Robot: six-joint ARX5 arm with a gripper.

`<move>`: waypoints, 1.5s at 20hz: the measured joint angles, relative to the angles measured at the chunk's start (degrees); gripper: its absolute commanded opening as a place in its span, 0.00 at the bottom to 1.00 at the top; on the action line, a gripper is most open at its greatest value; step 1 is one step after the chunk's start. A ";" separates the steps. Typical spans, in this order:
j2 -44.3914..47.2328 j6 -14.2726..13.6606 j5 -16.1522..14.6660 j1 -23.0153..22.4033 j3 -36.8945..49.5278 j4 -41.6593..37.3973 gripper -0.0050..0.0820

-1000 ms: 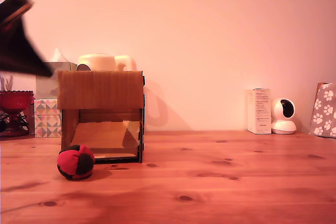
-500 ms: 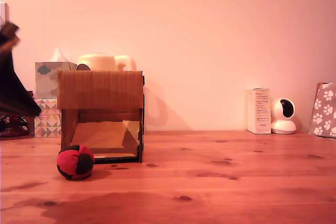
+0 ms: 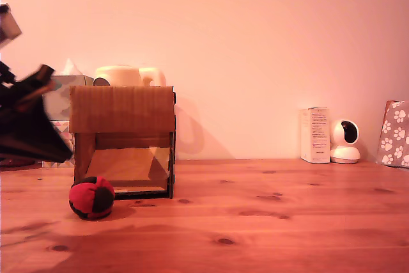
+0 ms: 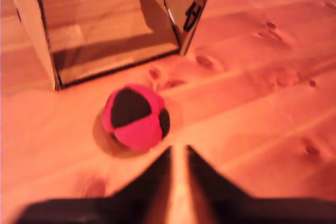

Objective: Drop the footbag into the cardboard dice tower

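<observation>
Exterior view: the footbag (image 3: 92, 197), a squashed soft ball of red and black panels, sits on the wooden table (image 3: 268, 222) by the tower's (image 3: 123, 140) lower corner at the view's left; corrugated brown box, open low front facing the camera, sloped ramp inside. Blurred dark gripper (image 3: 29, 119) at the left edge. Wrist view: the ball (image 4: 135, 117) is just ahead of the gripper (image 4: 178, 153), fingers nearly together with a thin gap, holding nothing.

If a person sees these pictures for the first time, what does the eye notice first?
First the footbag, red and black, lying on the wooden table just before the cardboard dice tower, near its lower opening. Next the dark blurred gripper at the exterior view's left edge, apart from the ball.
</observation>
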State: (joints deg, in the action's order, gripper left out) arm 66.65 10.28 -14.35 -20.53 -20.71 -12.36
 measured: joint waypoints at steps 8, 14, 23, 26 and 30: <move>8.15 -1.44 1.92 0.00 0.00 -13.14 0.91; 18.62 -3.63 3.91 0.00 -0.02 -24.06 0.91; 30.49 -3.82 3.58 0.00 -2.01 -29.00 0.84; 30.71 -3.82 3.50 0.00 -3.78 -29.33 0.34; 30.71 -3.85 3.52 0.00 -3.93 -29.31 0.16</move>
State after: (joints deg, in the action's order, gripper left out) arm 97.36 6.44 -10.83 -20.53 -24.64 -41.67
